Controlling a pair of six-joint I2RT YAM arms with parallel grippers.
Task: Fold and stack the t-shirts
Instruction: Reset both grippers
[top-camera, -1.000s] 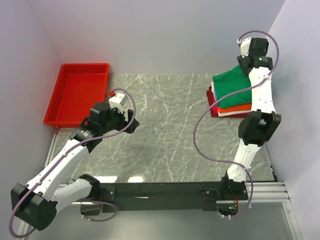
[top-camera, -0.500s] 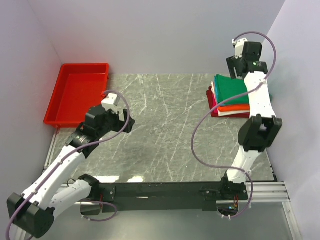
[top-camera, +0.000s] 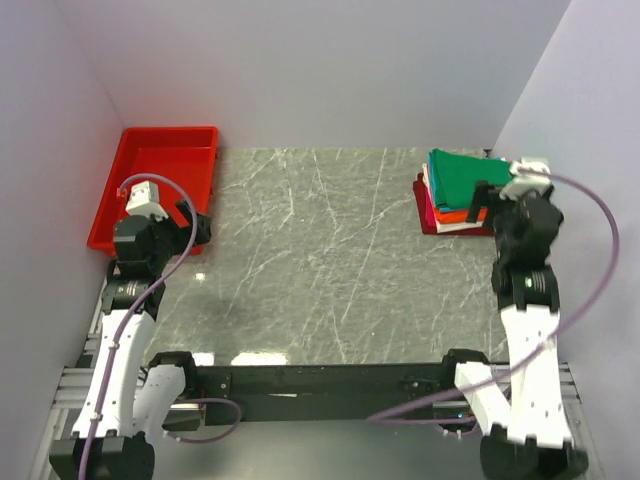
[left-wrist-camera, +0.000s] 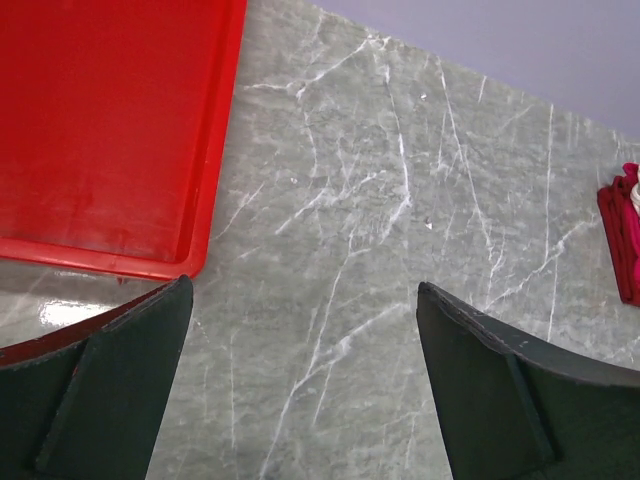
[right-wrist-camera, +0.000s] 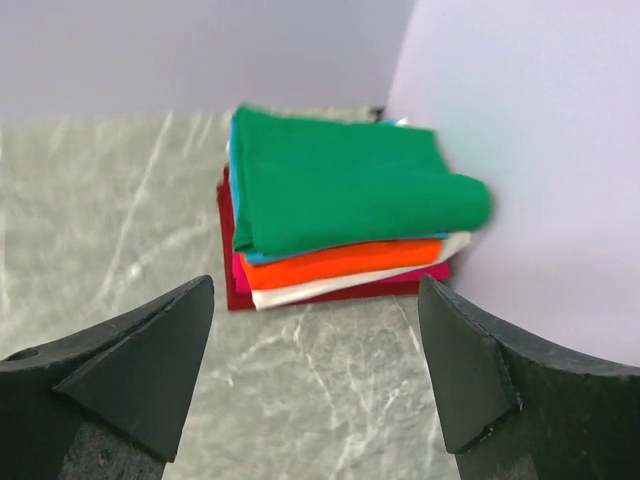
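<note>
A stack of folded t-shirts (top-camera: 455, 190) lies at the table's far right, by the right wall. The green t-shirt (right-wrist-camera: 340, 190) is folded on top, over teal, orange (right-wrist-camera: 340, 262), white and red ones. My right gripper (right-wrist-camera: 315, 375) is open and empty, pulled back in front of the stack, a short way off it; in the top view the gripper (top-camera: 492, 200) hangs by the stack's near right side. My left gripper (left-wrist-camera: 305, 385) is open and empty above bare table beside the tray; in the top view the gripper (top-camera: 190, 222) is at the far left.
A red plastic tray (top-camera: 160, 190) sits empty at the far left, its corner close to my left gripper. Grey walls close the back and both sides. The marble tabletop (top-camera: 320, 250) stretches between the tray and the stack.
My right arm has drawn back from above the stack toward the near right, leaving the green shirt folded on top. My left arm has swung back left, next to the tray.
</note>
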